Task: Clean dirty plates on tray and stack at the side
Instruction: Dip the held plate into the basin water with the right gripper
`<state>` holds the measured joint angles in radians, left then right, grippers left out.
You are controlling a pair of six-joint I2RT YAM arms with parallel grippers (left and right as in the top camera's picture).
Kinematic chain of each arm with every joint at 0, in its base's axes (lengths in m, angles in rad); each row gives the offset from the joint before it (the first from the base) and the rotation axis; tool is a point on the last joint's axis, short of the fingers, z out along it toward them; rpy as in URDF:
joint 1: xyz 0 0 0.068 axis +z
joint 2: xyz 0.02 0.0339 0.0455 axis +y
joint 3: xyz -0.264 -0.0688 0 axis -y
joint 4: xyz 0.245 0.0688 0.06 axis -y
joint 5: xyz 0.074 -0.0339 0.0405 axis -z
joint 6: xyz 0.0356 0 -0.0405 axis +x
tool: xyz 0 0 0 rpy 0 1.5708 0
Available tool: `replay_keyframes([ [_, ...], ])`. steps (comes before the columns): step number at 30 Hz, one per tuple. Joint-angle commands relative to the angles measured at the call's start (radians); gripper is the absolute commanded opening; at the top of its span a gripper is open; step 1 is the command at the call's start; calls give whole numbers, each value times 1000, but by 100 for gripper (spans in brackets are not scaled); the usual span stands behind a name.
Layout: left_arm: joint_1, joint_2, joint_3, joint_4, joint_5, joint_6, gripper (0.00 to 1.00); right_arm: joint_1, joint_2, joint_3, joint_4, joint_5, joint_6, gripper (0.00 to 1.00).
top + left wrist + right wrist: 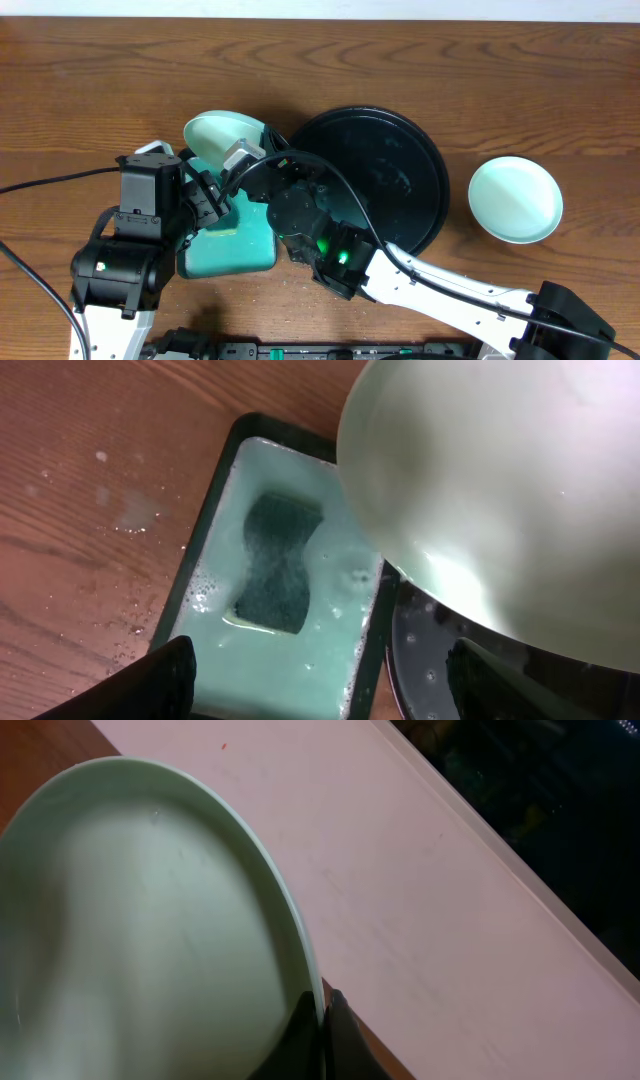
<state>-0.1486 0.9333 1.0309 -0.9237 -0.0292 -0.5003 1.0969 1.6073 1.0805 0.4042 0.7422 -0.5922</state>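
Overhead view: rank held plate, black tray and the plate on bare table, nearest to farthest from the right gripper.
From the right gripper:
1. held plate, pinched at its rim, left of the tray.
2. black tray, just to the gripper's right.
3. loose plate, on bare wood at the far right.

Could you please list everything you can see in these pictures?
table: one, brown wood grain, under everything.
black tray: one, glossy black, round, table centre.
plates: two, pale mint; held plate tilted at the black tray's upper left, other plate on the table to its right.
teal tray: one, rectangular with a dark rim, soapy water inside, left of the black tray.
sponge: one, dark teal, in the teal tray.
cables: several, black, far left and along the right arm.
left gripper: open, above the teal tray.
right gripper: shut on the held plate's rim.
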Motion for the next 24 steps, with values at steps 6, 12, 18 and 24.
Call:
replay_keyframes([
  [6, 3, 0, 26, -3, -5, -8, 81, 5, -27, 6, 12, 20, -19, 1],
  [12, 3, 0, 26, -3, -4, -8, 81, 5, -27, 6, 20, 20, -38, 1],
  [18, 3, 0, 26, -3, -4, -8, 81, 5, -27, 6, 30, 20, -38, 1],
  [24, 3, 0, 26, -3, -4, -8, 81, 5, -27, 6, 31, 20, -38, 1],
])
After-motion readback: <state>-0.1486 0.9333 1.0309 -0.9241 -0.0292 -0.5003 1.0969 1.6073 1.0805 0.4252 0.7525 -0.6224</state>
